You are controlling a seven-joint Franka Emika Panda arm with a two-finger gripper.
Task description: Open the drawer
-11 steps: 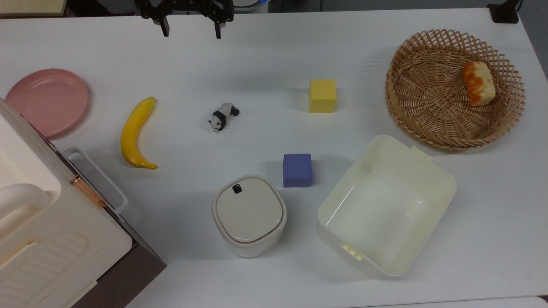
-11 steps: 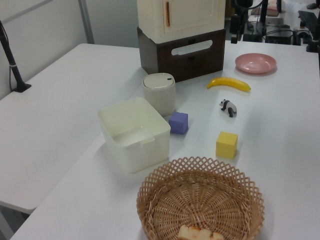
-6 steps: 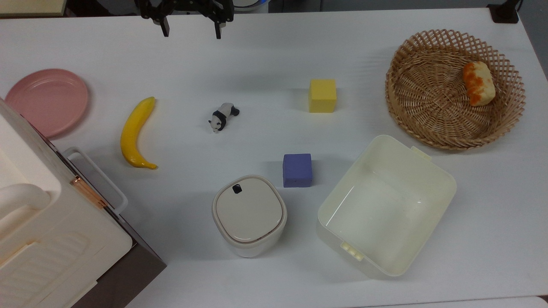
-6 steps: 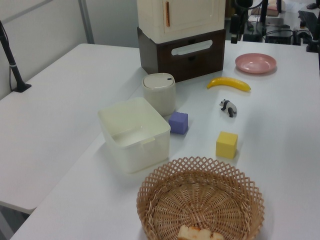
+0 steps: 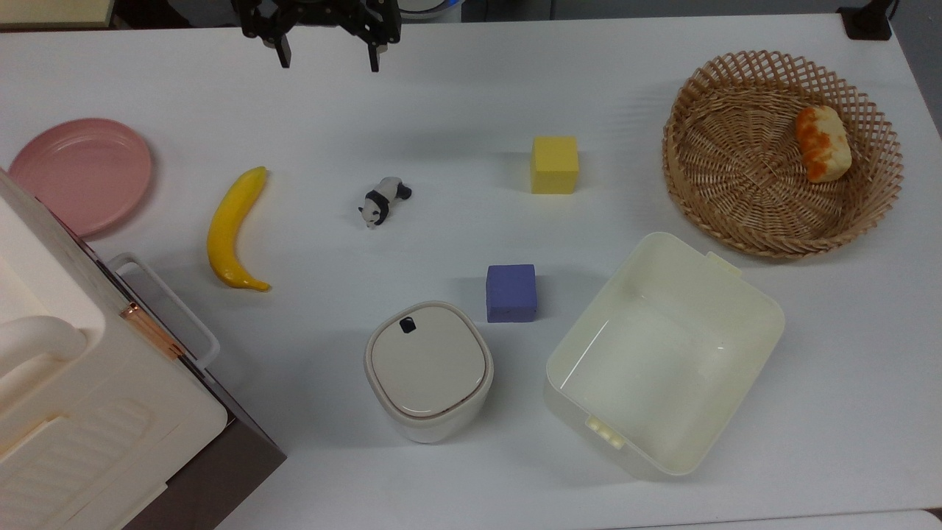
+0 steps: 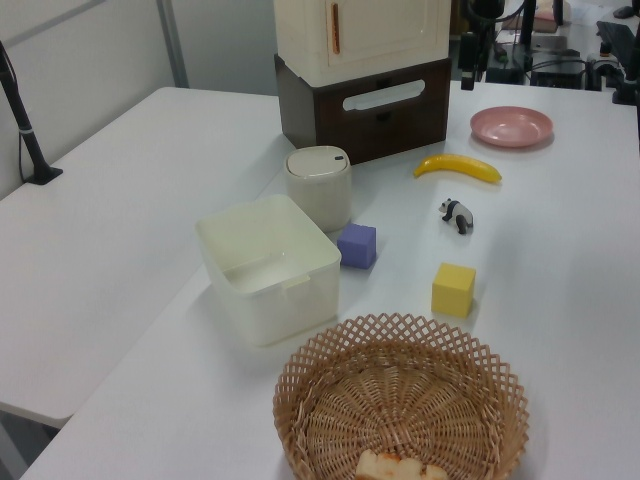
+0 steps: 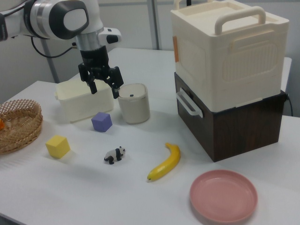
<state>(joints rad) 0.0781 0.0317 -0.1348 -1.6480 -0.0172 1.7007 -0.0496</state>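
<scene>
- At the lower left of the top view, nearest the camera, the drawer (image 5: pixel 221 471) sits shut under the cream cabinet (image 5: pixel 81 397); its dark brown front is flush with the carcass and no plywood interior shows.
- Its white loop handle (image 5: pixel 173 302) stands proud of the front panel, with a clear gap behind the bar; in the right view the same handle (image 7: pixel 188 104) faces the frame's left, toward the open surface (image 7: pixel 140 197).
- Nothing about the drawer has changed over the last second: front, handle and cabinet lie as they did.
- In the middle ground, the banana (image 5: pixel 232 230) lies near the handle, the lidded bin (image 5: pixel 428 368) further to the top view's right; both are apart from it.
- Farthest off, at the upper edge of the top view, the pincer (image 5: pixel 324 59) hangs released and empty, fingers spread. It has dropped a touch lower in the frame than half a second ago, a very small shift.
- My reading: the approach has barely begun; the pincer is well apart from the handle, and reach, grasp and pull all remain.
</scene>
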